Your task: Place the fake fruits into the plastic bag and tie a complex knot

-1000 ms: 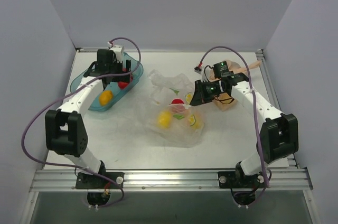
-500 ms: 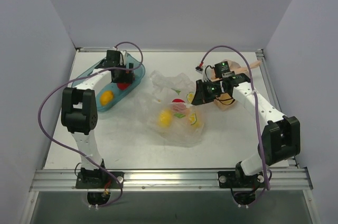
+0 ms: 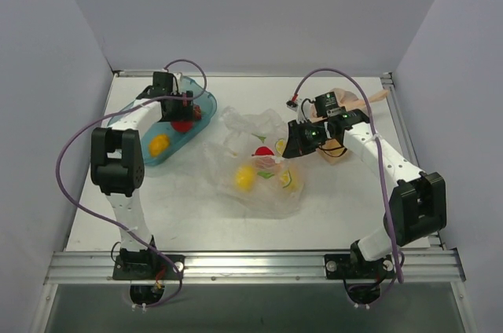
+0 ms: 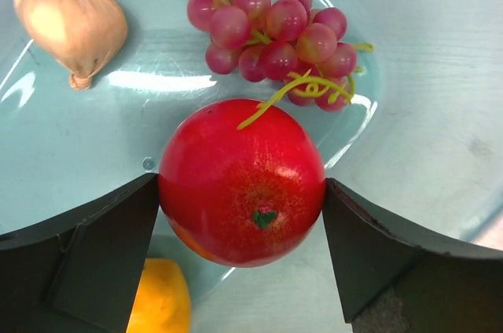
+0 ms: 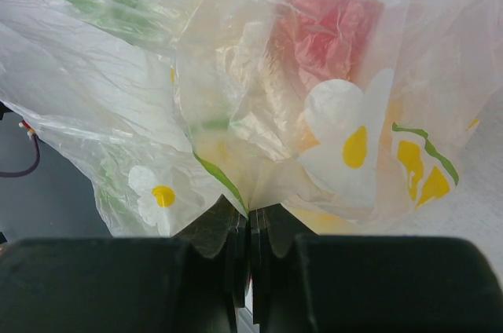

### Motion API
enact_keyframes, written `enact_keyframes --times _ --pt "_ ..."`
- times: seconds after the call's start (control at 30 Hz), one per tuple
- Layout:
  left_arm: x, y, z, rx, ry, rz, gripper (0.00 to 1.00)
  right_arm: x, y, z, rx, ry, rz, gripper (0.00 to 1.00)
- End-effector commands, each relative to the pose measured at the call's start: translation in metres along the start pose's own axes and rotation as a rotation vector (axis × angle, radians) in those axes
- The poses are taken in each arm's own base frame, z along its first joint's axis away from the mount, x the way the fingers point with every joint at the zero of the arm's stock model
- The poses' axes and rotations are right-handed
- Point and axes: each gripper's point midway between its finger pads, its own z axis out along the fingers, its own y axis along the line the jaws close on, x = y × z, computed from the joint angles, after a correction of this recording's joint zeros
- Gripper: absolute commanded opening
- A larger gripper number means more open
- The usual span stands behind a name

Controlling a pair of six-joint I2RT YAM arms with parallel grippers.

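In the teal tray (image 3: 144, 157) lies a red fake fruit (image 4: 242, 182), and my left gripper (image 4: 242, 188) is shut on it, one black finger against each side. A yellow fruit (image 3: 158, 144) lies in the tray beside it. The clear plastic bag (image 3: 259, 192), printed with flowers, lies crumpled mid-table with a yellow fruit (image 3: 244, 177), a red one (image 3: 263, 151) and a green-sliced one (image 3: 288, 180) inside. My right gripper (image 5: 250, 219) is shut on a pinch of the bag's film (image 5: 236, 74) at its right edge (image 3: 287, 148). No knot shows.
Pink grapes (image 4: 271, 27) and a beige garlic bulb (image 4: 72, 23) share the tray behind the red fruit. A peach-orange tied bag (image 3: 338, 151) lies under the right arm at the back right. Walls close in on the table on three sides.
The left arm's elbow swung in and the gripper settled over the red fruit, its jaws narrowing onto it. The right gripper still holds the bag in the same place.
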Motion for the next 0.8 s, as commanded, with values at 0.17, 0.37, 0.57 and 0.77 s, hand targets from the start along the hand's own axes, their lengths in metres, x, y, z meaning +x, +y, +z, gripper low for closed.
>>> enact_keyframes --times 0.17,0.37,0.57,0.77 --pt "-0.064 -0.034 -0.158 0.367 -0.34 -0.031 0.83 -0.007 0.011 -0.005 -0.009 -0.001 -0.057 0.0" --pt "0.001 -0.076 -0.196 0.537 -0.242 0.022 0.81 -0.009 0.016 -0.003 -0.019 -0.001 -0.063 0.0" --pt "0.068 -0.127 -0.213 0.726 -0.125 0.05 0.8 -0.015 0.017 -0.004 -0.025 -0.01 -0.062 0.0" --pt "0.083 -0.197 -0.256 0.906 -0.181 0.185 0.83 -0.009 0.023 0.003 -0.081 0.016 -0.022 0.0"
